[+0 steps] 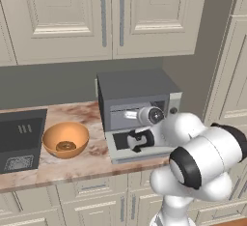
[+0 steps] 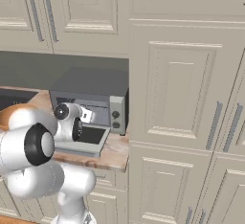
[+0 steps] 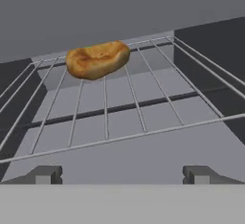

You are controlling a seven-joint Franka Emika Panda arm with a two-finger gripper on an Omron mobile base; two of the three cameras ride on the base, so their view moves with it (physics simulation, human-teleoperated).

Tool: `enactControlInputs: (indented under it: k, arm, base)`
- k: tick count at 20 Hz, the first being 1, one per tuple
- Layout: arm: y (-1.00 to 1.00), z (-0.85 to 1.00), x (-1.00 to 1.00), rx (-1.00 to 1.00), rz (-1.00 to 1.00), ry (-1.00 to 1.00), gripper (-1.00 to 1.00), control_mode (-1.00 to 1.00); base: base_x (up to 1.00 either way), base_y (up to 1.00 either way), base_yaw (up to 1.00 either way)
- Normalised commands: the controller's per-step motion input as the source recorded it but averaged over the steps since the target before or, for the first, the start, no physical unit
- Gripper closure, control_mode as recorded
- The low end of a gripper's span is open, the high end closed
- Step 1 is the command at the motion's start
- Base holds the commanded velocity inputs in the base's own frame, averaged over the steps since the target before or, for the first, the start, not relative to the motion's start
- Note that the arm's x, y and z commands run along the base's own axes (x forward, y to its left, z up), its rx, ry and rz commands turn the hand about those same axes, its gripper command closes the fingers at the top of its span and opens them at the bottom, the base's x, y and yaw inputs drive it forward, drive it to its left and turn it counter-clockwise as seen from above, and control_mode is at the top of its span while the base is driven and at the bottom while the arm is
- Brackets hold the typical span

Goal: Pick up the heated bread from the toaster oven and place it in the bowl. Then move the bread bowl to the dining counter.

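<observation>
Bread (image 3: 97,60) is lying on the wire rack (image 3: 119,108) inside the toaster oven (image 1: 137,104), toward the back of the rack and to the left of its middle as the hand view is showing it. The golden-brown lump is stretching with its long axis roughly across the oven, side to side, its right end sitting a little higher in that view than its left, and its shallow hollowed face is turning up and toward the camera. Nothing is touching it. The gripper (image 3: 122,174) is standing wide open in front of the rack, its two dark fingertips (image 3: 45,174) rising at the bottom of the hand view well apart from each other and holding nothing; the bread is lying well beyond them, with the front bars of the rack in between. In the left base view the arm is reaching forward from the lower right, with the hand (image 1: 141,139) sitting over the dropped-down door (image 1: 118,150) of the oven and pointing into the opening. The oven is resting on the marbled counter (image 1: 72,164) below cream wall cabinets (image 1: 96,17), its knobs (image 2: 115,117) running down its right side. The bowl (image 1: 65,139) is sitting upright on the same counter just to the left of the oven, with a darker ring-shaped piece (image 1: 65,146) lying in its bottom. A dark sink (image 1: 19,140) is lying further left, beside the bowl.
</observation>
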Motion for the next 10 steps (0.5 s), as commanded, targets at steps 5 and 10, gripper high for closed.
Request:
enactControlInputs:
  k: [5,10]
  arm:
    - [0.00,-0.12,0.06,0.03,-0.05,-0.10,-1.00,-1.00]
    - [0.02,0.05,0.00,0.04,-0.06,-0.15,-1.00,-1.00]
  base:
    - [0.00,0.00,0.00]
    - [0.00,0.00,0.00]
